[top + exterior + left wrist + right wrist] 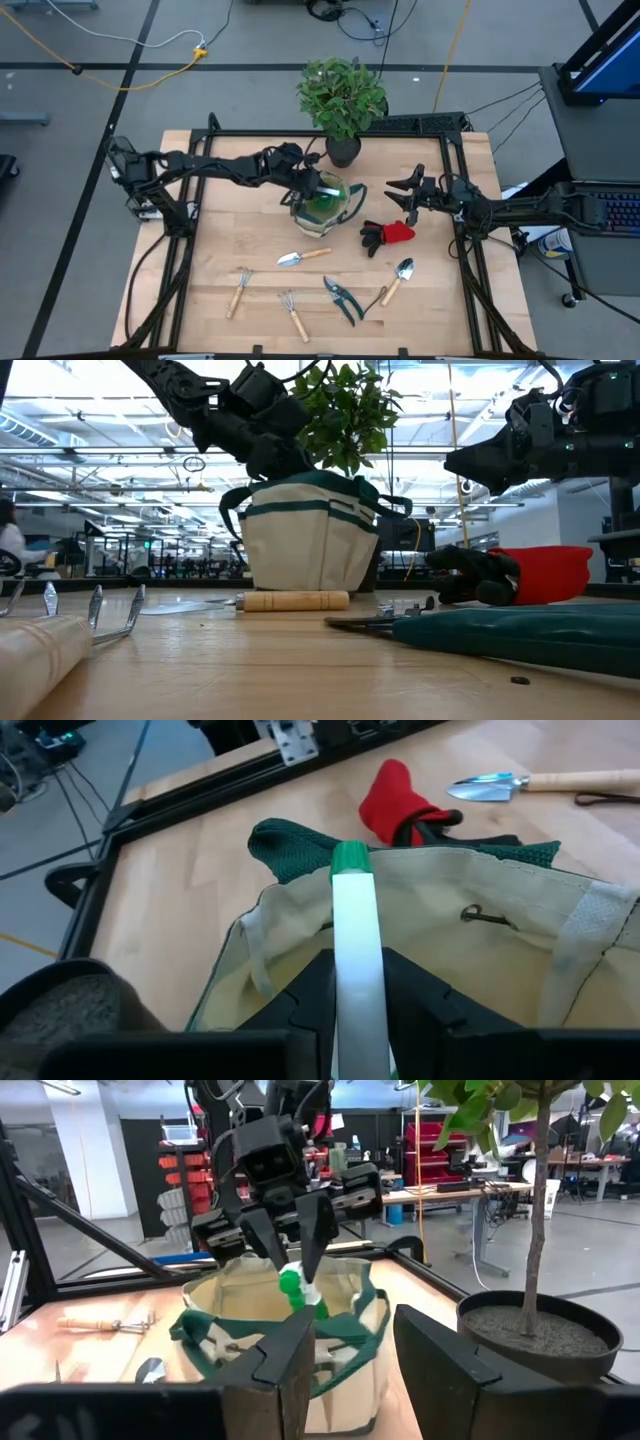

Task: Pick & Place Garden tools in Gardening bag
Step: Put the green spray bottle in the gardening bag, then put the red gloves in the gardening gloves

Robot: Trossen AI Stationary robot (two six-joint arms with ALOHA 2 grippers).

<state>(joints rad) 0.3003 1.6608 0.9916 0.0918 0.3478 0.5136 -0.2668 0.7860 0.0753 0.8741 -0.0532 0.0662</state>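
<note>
The beige gardening bag (322,205) with green trim stands upright on the table's far middle. My left gripper (312,185) is right over its mouth, shut on the green spray bottle (296,1288); its white head shows in the left wrist view (357,960). My right gripper (403,195) is open and empty, above the table to the bag's right, over the red-black gloves (388,235). Two trowels (300,257) (397,280), a fork (240,290), a rake (292,312) and pruners (342,300) lie flat nearer the front. My left gripper pinches the spray bottle's white head (357,990) between its two fingers (310,995). The green nozzle tip (350,858) sticks out past them. The fingers point down into the bag's mouth, slanting in from the table's left. The bottle's green body (322,207) is inside the bag.
A potted leafy plant (342,95) in a black pot (342,150) stands close behind the bag. A black frame (455,130) runs along the table's far and side edges. Bare wood lies left of the bag.
</note>
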